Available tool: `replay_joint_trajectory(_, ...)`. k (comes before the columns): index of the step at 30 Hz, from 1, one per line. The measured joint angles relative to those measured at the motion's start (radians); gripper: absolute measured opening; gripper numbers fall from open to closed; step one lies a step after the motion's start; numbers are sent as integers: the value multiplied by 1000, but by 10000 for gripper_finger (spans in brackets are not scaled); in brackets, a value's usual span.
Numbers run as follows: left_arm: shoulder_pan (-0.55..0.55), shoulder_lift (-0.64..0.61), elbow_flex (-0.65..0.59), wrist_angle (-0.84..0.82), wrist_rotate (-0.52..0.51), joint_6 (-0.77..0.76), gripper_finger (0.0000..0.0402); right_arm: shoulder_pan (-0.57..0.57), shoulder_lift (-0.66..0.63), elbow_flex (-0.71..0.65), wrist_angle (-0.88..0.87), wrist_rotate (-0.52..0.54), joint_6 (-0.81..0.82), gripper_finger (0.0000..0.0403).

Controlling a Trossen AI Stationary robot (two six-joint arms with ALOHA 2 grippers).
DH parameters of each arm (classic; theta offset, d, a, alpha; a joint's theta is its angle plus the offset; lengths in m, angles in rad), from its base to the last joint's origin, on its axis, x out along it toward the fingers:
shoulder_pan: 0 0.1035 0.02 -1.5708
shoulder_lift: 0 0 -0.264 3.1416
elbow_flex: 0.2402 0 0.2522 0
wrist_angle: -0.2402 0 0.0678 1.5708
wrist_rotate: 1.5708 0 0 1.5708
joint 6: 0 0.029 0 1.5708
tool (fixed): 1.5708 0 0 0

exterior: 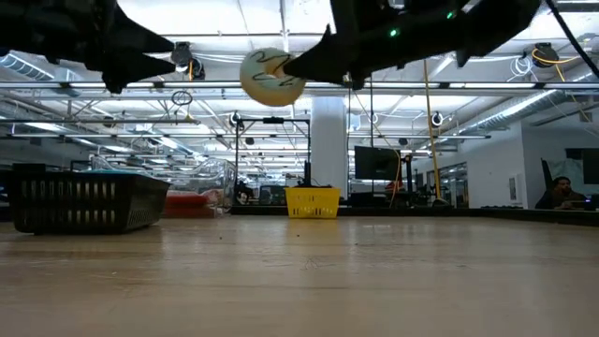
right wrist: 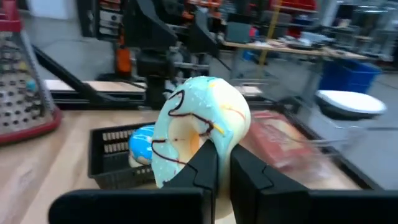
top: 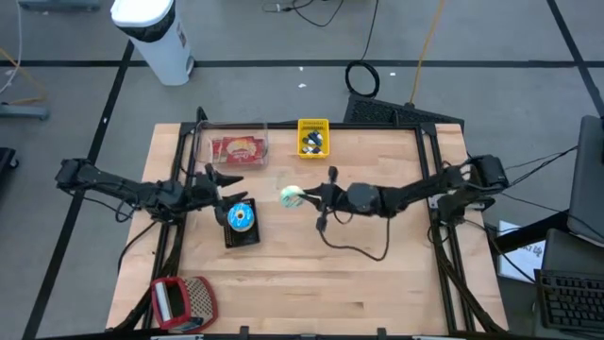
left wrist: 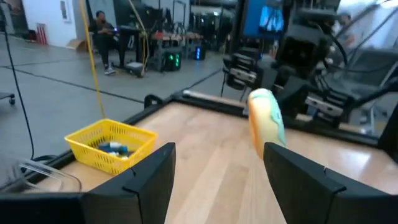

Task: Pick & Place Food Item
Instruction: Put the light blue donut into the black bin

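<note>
Doughnut (top: 292, 196) in pale mint icing with dark drizzle hangs above the middle of the wooden table (top: 377, 274), pinched by its rim between the closed fingers of the right gripper (top: 304, 196). The low view shows it well clear of the tabletop, held on edge, its ring upright rather than flat.

From the tool, the likely destination lies toward the robot's left: a black basket (top: 241, 233) that already holds a blue-iced doughnut (top: 242, 216) sits on the table just beyond the carried one, with a gap of bare wood between them. The right wrist view shows the basket behind and to the left of the held doughnut, so a short reach onward and to that side should bring it over the rim, by this reading.

The left gripper (top: 224, 182) hovers beside that basket with its fingers spread wide and nothing between them, nearer the basket than the right one is, and facing the carried doughnut. A yellow basket (top: 312, 138) and a clear tray (top: 233, 149) of red food stand at the far edge.
</note>
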Motion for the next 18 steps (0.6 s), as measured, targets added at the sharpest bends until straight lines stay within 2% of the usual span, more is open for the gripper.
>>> replay_joint_trajectory(3, 7, 78, 0, 25, -6, -5, 246, -40, 66, 0, 92, -110, -4, 13)
replay_joint_trajectory(6, 26, 160, 0, 46, 7, -12, 246, -62, 133, 0, 198, -171, -45, 13)
replay_joint_trajectory(10, 68, 252, 23, 50, 62, -70, 246, -81, 210, 0, 307, -176, -145, 13)
replay_joint_trajectory(15, 129, 334, 122, -13, 183, -115, 255, -106, 261, 0, 413, -176, -248, 13)
replay_joint_trajectory(18, 157, 380, 204, -73, 222, -118, 269, -121, 274, 0, 435, -176, -279, 13)
